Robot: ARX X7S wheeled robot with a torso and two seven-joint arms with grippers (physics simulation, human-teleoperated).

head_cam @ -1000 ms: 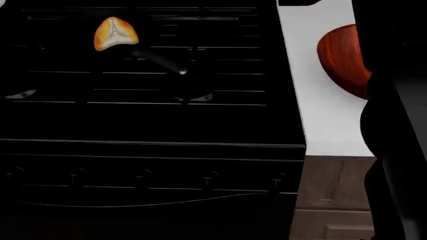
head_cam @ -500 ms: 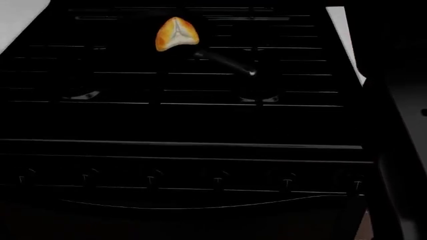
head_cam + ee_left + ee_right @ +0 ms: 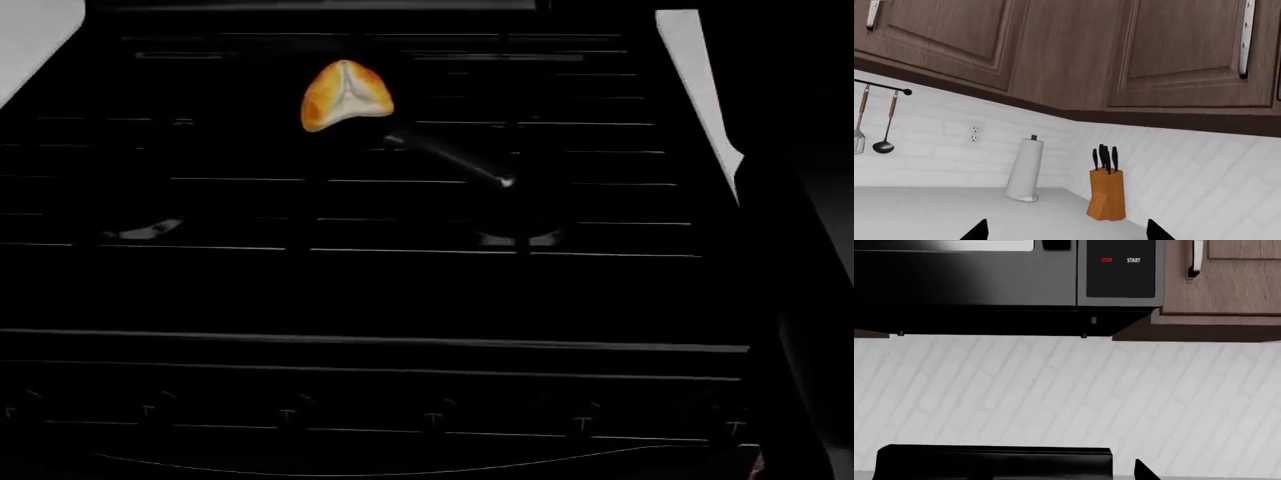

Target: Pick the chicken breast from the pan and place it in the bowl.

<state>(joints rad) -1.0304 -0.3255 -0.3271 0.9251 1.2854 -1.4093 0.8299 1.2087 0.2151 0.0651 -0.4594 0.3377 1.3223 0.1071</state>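
Note:
In the head view the chicken breast [image 3: 347, 96], a small golden-orange piece with a pale centre, lies in the black pan, whose rim blends into the dark stove. Only the pan's long handle [image 3: 451, 160] with its shiny tip stands out, pointing right and toward me. The bowl is out of view. My left gripper [image 3: 1066, 235] is open and empty, its two fingertips [image 3: 977, 233] wide apart, facing a counter corner. My right gripper [image 3: 1064, 476] shows one fingertip [image 3: 1144, 472] set far off centre, so it looks open and empty. Neither gripper shows in the head view.
Black stove grates [image 3: 400, 215] and a row of front knobs [image 3: 434, 415] fill the head view. White counter strips [image 3: 694, 70] flank it. My dark right arm [image 3: 801, 300] stands at the right edge. Paper towel roll [image 3: 1024, 170], knife block [image 3: 1107, 192], microwave [image 3: 1007, 270].
The head view has swung left, so the chicken and pan handle shifted right and then a little lower. The bowl, seen at the right one second ago, has left the frame.

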